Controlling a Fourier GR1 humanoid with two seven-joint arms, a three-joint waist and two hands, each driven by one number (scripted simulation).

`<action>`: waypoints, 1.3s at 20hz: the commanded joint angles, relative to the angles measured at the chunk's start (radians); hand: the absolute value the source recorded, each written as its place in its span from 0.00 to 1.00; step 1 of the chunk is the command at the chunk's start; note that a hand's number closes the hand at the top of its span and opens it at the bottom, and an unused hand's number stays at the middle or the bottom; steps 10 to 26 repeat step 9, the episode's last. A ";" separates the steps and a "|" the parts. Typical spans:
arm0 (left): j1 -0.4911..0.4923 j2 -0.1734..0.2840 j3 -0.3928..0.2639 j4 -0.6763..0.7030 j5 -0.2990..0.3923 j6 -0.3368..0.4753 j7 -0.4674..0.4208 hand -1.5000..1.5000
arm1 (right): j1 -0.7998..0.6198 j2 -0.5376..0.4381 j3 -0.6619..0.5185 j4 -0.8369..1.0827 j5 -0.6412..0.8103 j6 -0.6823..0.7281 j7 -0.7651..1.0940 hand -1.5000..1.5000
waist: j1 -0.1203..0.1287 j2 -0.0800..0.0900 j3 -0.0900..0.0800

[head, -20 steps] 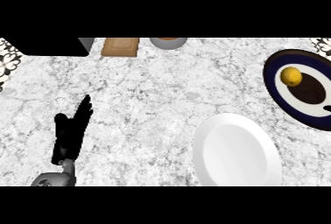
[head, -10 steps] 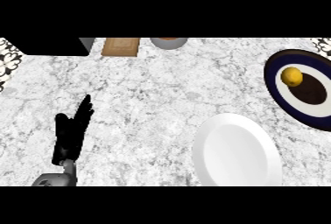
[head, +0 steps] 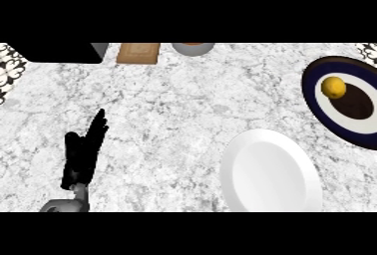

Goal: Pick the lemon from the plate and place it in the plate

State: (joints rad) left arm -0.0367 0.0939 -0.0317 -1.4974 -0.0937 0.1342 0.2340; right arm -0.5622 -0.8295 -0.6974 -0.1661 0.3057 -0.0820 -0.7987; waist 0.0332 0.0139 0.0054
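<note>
A yellow lemon lies on the dark blue plate at the right edge of the counter. In front of it, nearer to me, sits a white plate with nothing on it. My left hand shows at the lower left, fingers straight and pointing away from me, far from both plates and holding nothing. My right hand shows nowhere in the view.
Along the counter's far edge are a black block, a small wooden board and a grey bowl. Patterned tiles show at the far left. Marbled countertop spreads between my hand and the plates.
</note>
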 commanded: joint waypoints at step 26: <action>-0.043 -0.011 0.022 0.043 0.016 -0.004 -0.012 0.50 | 0.034 -0.036 -0.014 0.008 -0.018 -0.059 0.012 0.00 | 0.000 0.004 0.001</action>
